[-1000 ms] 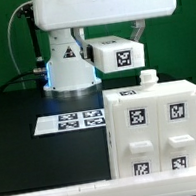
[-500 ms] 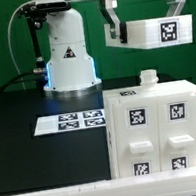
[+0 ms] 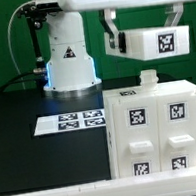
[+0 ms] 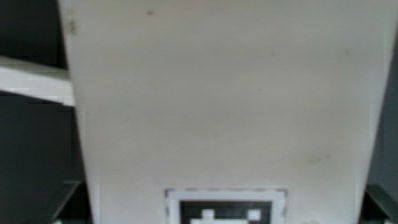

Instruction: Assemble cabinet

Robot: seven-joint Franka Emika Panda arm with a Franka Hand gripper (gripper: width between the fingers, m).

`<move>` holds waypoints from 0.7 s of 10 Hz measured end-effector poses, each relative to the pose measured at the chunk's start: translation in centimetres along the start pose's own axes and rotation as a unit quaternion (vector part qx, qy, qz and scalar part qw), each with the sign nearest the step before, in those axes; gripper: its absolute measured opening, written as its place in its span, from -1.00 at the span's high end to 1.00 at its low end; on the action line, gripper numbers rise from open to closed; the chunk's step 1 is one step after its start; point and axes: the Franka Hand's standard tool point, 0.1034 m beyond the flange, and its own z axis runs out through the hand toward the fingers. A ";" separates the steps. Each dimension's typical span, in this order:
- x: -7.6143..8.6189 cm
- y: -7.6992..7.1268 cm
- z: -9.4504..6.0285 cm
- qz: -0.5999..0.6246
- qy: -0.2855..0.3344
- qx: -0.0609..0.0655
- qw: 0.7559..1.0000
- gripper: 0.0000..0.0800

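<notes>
- We see the marker board (image 3: pixel 70 121) flat on the black table (image 3: pixel 22 147), just beside the cabinet (image 3: pixel 156 128) on the exterior view's left, with four tags on it.
- The robot pedestal (image 3: pixel 67 60) stands behind the marker board.
- The cabinet is a white box showing five black-and-white tags, with a small knob on top.
- The tool (image 3: pixel 145 27) hangs above the cabinet, grasping one white panel (image 3: pixel 151 44), held clear of it; one tag shows on the panel.

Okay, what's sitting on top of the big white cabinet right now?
A small white knob-like piece stands on the cabinet top near its back edge. The rest of the top is edge-on, so I can't see it.
</notes>
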 end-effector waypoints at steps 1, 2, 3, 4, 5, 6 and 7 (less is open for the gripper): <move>0.1 -0.3 0.6 -0.001 0.003 -0.001 1.000 -0.38; 0.1 -0.3 1.0 -0.001 0.000 -0.002 1.000 -0.38; 0.1 -0.2 1.4 -0.001 -0.001 -0.003 1.000 -0.38; 0.3 -0.1 1.7 -0.001 -0.003 -0.004 1.000 -0.38; 0.5 -0.2 1.9 -0.001 0.003 -0.005 1.000 -0.38; 0.5 -0.2 2.7 -0.002 0.003 -0.007 1.000 -0.38; 0.7 -0.3 2.9 -0.002 0.007 -0.008 1.000 -0.38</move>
